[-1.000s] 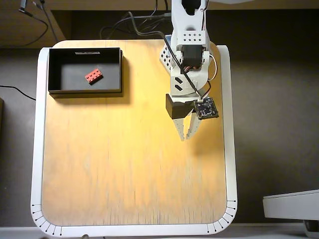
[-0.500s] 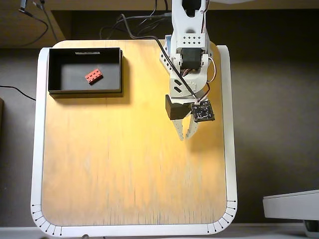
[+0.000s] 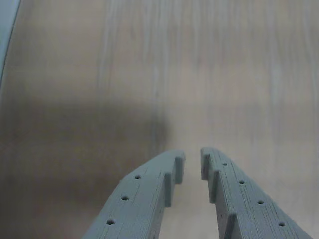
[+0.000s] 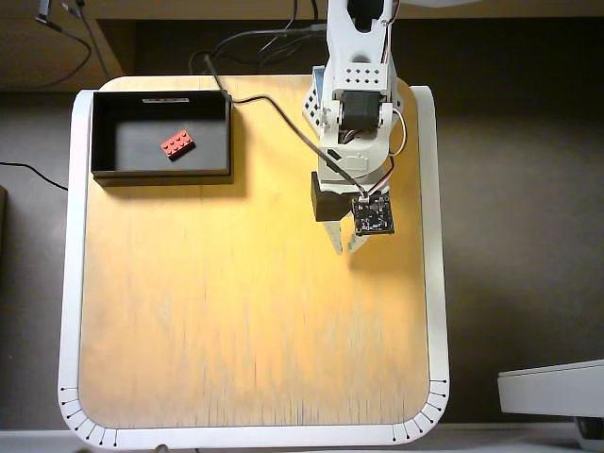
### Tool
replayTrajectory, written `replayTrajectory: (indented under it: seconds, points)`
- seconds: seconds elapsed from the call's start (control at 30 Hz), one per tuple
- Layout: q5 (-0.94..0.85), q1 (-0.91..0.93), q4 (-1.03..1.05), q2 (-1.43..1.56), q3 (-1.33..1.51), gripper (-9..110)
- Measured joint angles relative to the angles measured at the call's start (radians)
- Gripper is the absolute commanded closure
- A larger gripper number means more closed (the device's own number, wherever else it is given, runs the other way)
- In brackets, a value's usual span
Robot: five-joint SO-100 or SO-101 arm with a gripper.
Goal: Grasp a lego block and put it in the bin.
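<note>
Lego block [image 4: 177, 143] already lies inside the bin [image 4: 104, 137] at the worktop's [image 4: 236, 321] far left corner; my claw [image 4: 343, 243] hangs nearly closed, empty, so nothing remains.

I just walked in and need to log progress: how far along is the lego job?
Done: the lego block lies inside the bin. In hand: nothing; the gripper hangs empty, fingers nearly closed, over the bare table. Left: no other block is visible.
</note>
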Motion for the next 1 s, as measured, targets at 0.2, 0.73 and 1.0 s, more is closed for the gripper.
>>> replayTrajectory:
  seconds: [0.2,0.73,1.0]
  points:
    - [-0.057,0.0,0.117,0.0,0.0,101]
    - [-0.37,0.0,0.14,0.0,0.0,101]
    - [-0.371,0.0,0.14,0.0,0.0,101]
